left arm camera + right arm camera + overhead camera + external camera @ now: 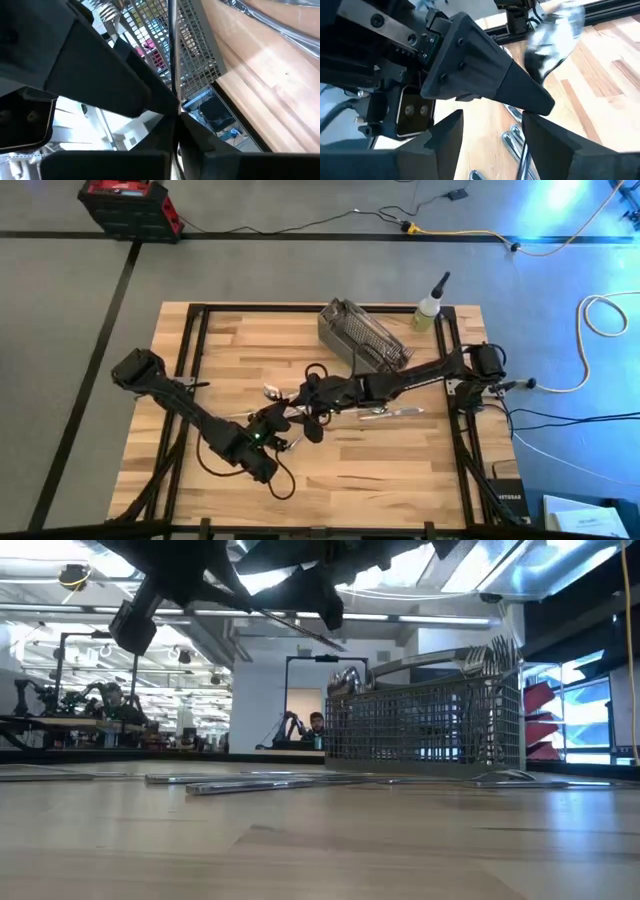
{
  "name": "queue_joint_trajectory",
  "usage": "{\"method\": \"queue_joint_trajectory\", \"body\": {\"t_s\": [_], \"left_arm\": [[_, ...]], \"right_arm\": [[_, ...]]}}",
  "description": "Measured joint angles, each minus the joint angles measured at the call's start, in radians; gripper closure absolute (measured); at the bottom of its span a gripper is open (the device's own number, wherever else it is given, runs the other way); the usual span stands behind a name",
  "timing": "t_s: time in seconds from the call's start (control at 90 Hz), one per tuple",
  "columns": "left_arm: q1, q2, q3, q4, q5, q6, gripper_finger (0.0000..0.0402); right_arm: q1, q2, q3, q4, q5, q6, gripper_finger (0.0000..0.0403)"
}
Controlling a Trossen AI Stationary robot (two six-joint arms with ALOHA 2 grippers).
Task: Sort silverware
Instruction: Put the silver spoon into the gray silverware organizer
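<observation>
From the high view, both arms meet over the middle of the butcher-block table (400, 470). The left gripper (283, 412) and right gripper (312, 392) sit almost on top of each other there, and from this high up I can't tell how either pair of fingers stands. A few pieces of silverware (392, 412) lie flat on the wood just right of them, and the gray mesh basket (362, 338) sits toward the back, next to a squeeze bottle (428, 310).

Low view: the basket (425, 725) stands upright with fork tines and spoon bowls poking out the top, and more utensils (250, 781) lie flat on the table in front of it. The arms are dark shapes overhead.

Left wrist view: the left gripper's fingers look pinched closed on a thin metal handle (172, 47) that runs up across the basket mesh.

Right wrist view: the right gripper's fingers (445, 137) stand apart with a thin spoon handle between them. The spoon (554, 37) hangs raised and blurry by the other gripper, and a few more spoons (512, 142) lie on the table below.
</observation>
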Motion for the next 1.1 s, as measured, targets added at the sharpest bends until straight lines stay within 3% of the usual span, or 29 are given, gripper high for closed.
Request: {"method": "queue_joint_trajectory", "body": {"t_s": [0.489, 0.644, 0.711, 0.933, 1.1], "left_arm": [[0.000, -0.002, 0.000, -0.002, -0.008, -0.014, 0.0400], [0.000, -0.002, 0.000, -0.005, -0.007, -0.015, 0.0401], [0.001, -0.002, 0.000, -0.005, -0.007, -0.014, 0.0401], [0.002, -0.002, 0.000, -0.010, 0.000, -0.007, 0.0401], [0.002, -0.002, 0.000, -0.012, 0.003, -0.010, 0.0401]], "right_arm": [[-0.001, 0.001, 0.049, -0.088, -0.095, -0.005, 0.0213], [0.000, -0.003, 0.050, -0.022, -0.279, -0.017, 0.0213], [0.000, -0.013, 0.050, -0.042, -0.302, -0.037, 0.0213], [0.007, -0.029, 0.050, -0.081, -0.242, -0.177, 0.0213], [0.056, -0.040, 0.051, -0.125, 0.049, -0.368, 0.0213]]}}
